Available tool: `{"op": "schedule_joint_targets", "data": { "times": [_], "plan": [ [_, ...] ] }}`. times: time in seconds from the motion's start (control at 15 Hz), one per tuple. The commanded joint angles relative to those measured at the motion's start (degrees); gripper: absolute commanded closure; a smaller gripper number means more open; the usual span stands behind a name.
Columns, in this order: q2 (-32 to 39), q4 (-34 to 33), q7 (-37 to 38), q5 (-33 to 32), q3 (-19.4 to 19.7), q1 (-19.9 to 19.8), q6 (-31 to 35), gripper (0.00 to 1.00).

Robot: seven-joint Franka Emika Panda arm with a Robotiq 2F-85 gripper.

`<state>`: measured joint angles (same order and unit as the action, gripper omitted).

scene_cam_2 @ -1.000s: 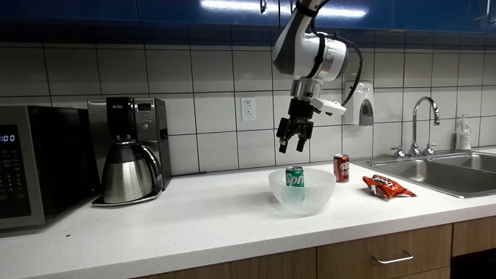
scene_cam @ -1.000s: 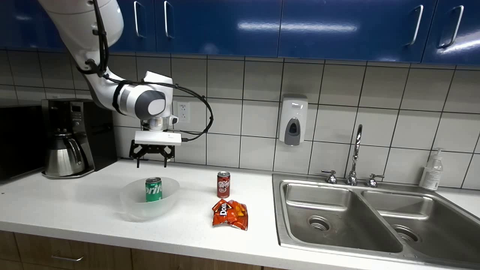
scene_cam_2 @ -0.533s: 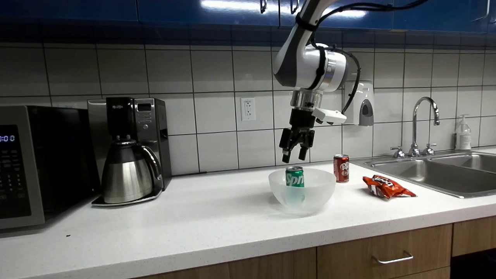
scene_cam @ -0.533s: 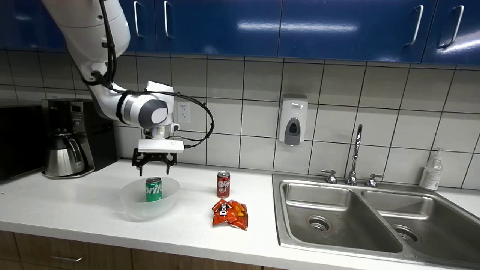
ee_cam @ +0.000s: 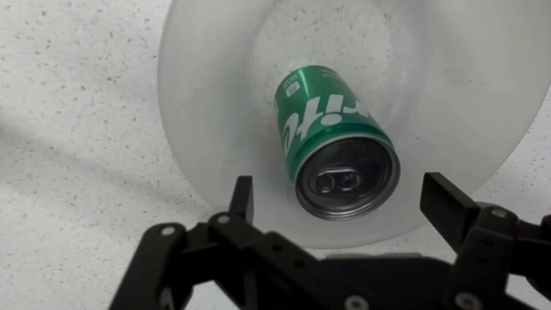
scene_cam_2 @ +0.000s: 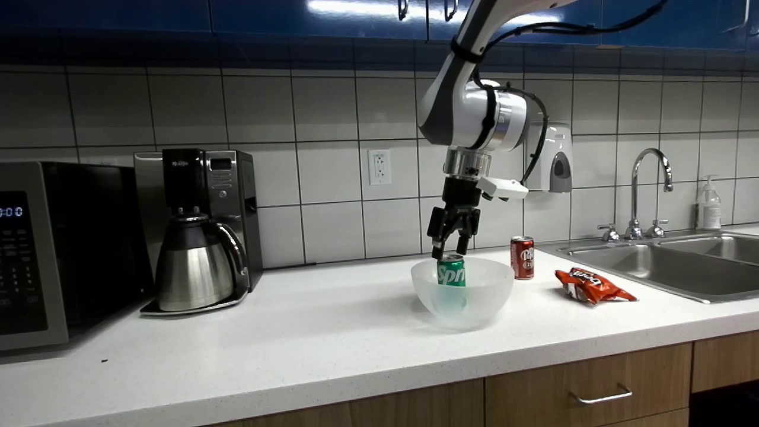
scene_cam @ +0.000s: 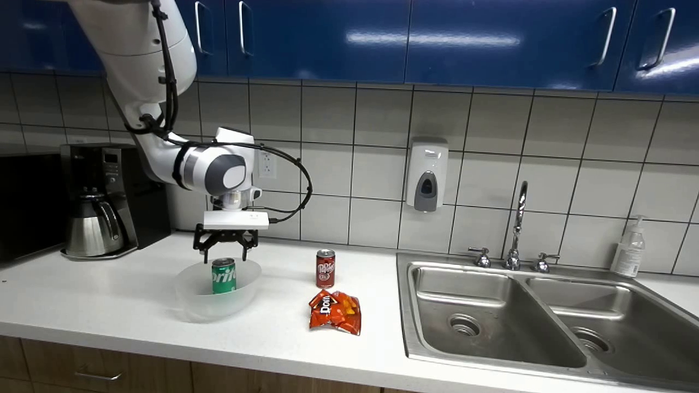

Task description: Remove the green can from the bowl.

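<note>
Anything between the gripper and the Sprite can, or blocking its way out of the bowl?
Nothing visible between the gripper and the green Sprite can; in the wrist view the open jaws flank its top. The wall of the translucent bowl rings the can and blocks sideways exit, so lifting first looks best.

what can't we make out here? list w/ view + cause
Green can: lower part only a blur in an exterior view, behind the frosted wall of the bowl.
Rim of the bowl: partly cut off by the wrist view's top edge.
Microwave: its clock cut off by the left edge in an exterior view.
Pump bottle: print too small in both exterior views.
</note>
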<state>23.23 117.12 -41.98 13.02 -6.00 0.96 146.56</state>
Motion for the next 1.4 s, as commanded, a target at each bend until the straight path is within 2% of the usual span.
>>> {"op": "schedule_joint_targets", "data": {
  "times": [0.0,1.33],
  "plan": [
    [1.2,-1.4,0.4,-1.7,-2.1,-1.8,0.3,0.00],
    [3.6,-1.5,1.2,-6.0,-2.2,-1.8,0.2,0.00]
  ]
}}
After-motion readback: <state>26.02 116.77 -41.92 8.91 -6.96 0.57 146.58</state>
